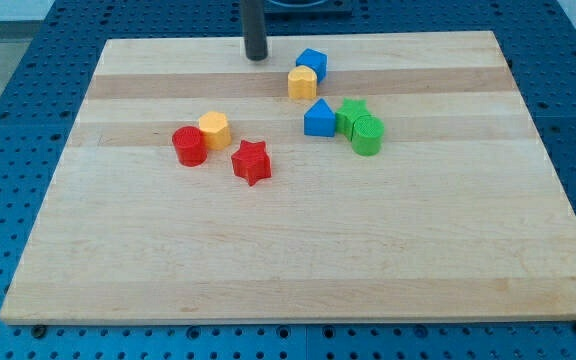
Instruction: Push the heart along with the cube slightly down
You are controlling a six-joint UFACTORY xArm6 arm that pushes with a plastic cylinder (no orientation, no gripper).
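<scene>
A yellow heart (302,83) lies near the board's top middle, touching a blue cube (312,64) just above and to its right. My tip (257,56) is a dark rod end resting on the board near the top edge, to the left of the blue cube and up-left of the yellow heart, a short gap away from both.
A blue triangular block (319,119), a green star (352,114) and a green cylinder (367,135) cluster below the heart. A red cylinder (189,146), a yellow hexagonal block (214,130) and a red star (252,162) sit at the left middle. The wooden board (298,250) lies on a blue perforated table.
</scene>
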